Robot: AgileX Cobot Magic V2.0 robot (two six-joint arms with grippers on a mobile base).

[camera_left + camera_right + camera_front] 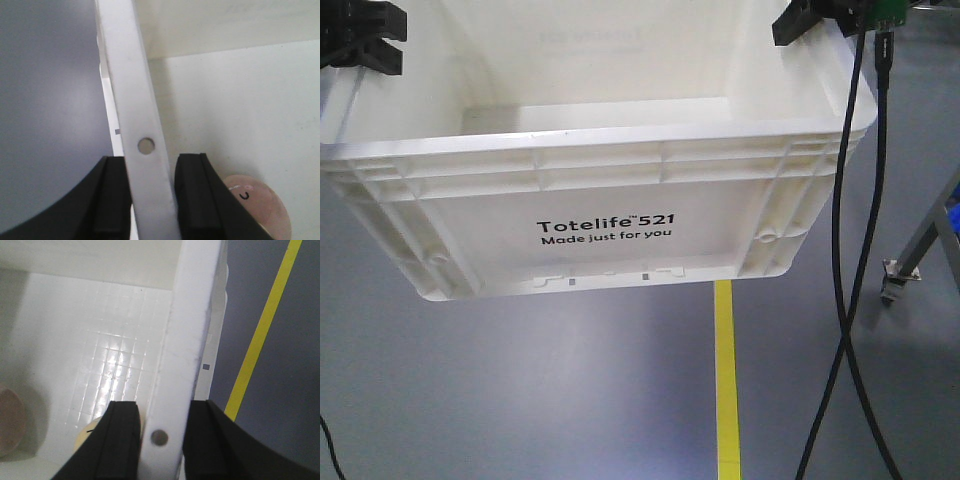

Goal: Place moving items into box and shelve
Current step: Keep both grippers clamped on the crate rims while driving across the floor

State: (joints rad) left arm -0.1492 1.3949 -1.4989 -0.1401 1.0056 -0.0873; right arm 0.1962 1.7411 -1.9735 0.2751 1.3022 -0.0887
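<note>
Nearest: my left gripper (151, 170) and right gripper (161, 412), each closed tight on a rim of white box (620, 190); mauve plush toy (265, 205) inside.

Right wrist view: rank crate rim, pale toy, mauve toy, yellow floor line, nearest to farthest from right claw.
1. Crate rim: clamped in the right claw.
2. Pale toy: inside, just left of the claw, mostly hidden.
3. Mauve toy: inside, far left edge.
4. Yellow floor line: outside, below the crate; likely farthest.
</note>
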